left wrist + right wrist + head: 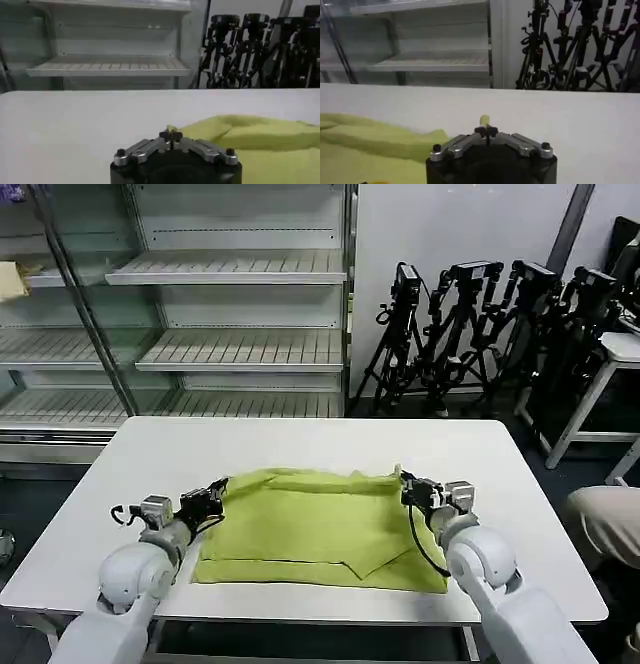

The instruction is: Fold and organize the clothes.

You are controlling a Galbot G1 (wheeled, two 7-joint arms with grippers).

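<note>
A lime yellow-green T-shirt (315, 529) lies folded into a wide band across the middle of the white table (300, 444). My left gripper (221, 488) is at the shirt's far left corner, shut on a pinch of the cloth (171, 131). At the far right corner my right gripper (406, 487) is likewise shut on the fabric, and a small yellow tip (484, 120) sticks up between its fingers. The shirt's far edge runs slightly raised between the two grippers. No printed graphic shows on the upper face.
Metal shelving (230, 344) stands behind the table. Black camera tripods (470, 324) are clustered at the back right beside a white side table (620, 349). Bare tabletop lies beyond the shirt and to its left and right.
</note>
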